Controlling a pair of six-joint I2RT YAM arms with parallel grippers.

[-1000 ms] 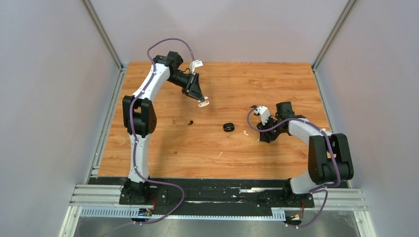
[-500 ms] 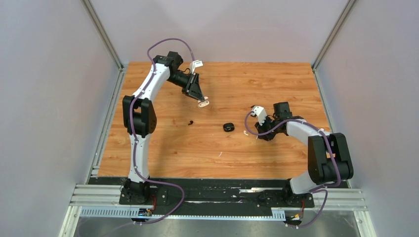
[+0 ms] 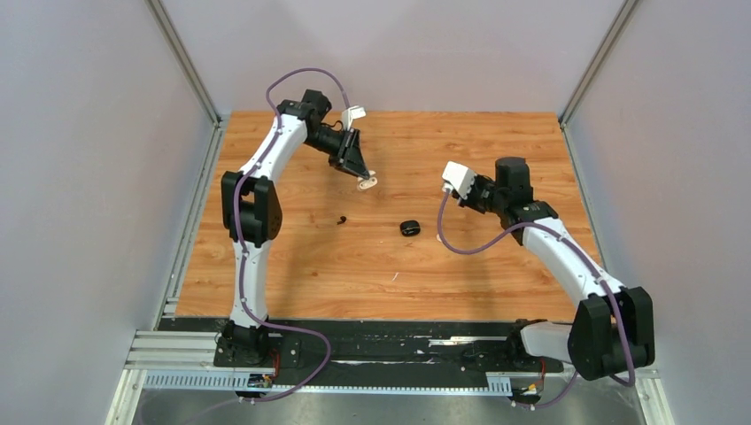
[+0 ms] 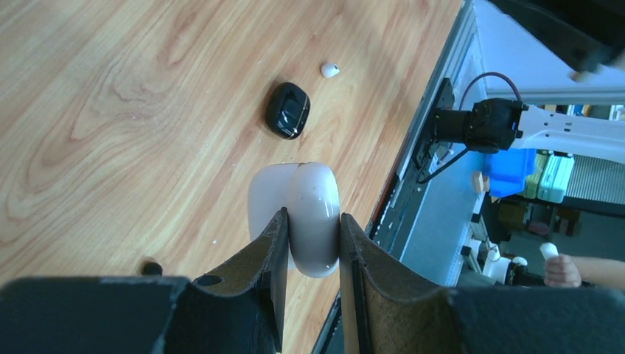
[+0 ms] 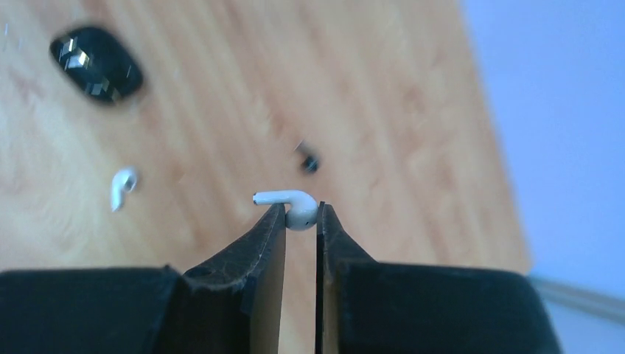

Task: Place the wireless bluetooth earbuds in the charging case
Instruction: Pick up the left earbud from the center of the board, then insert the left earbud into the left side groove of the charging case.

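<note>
Robotics lab cell: 2 arms (image 3: 274, 150) (image 3: 558, 252) on aluminium rails (image 3: 159, 351); grey walls (image 3: 89, 177) enclose a wooden table (image 3: 398, 150).

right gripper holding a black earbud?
No, the right gripper pinches a white earbud between its fingertips.

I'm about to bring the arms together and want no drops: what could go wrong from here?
1. The right gripper pinches the small white earbud only at its very fingertips, with the stem sticking out sideways, so it may twist or slip.
2. The left gripper holds the glossy white rounded case in the air, seemingly by one half only; pressing the earbud in could tilt it or push it out.
</note>
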